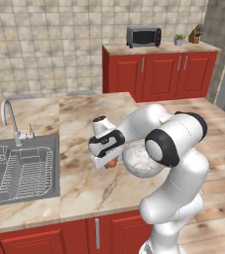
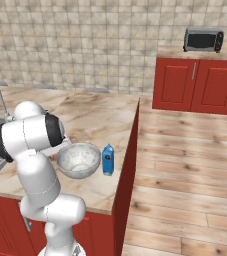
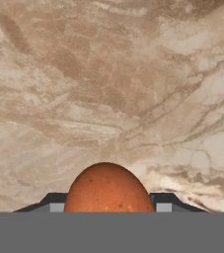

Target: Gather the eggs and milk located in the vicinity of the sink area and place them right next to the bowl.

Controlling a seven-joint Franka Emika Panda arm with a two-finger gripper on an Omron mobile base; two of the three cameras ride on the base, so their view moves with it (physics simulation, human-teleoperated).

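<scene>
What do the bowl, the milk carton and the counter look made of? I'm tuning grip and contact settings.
Bowl: likely glazed ceramic or stoneware, going by its speckled grey-white surface and thick rim. Milk carton: looks like coated paperboard, matte blue with a folded blue gable top. Counter: polished marble-like stone, beige with brown veining. All rendered, so finishes are guesses.

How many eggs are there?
1. The egg sits between the end effector fingers, just above the counter and left of the bowl. More may be hidden behind the arm.
</scene>
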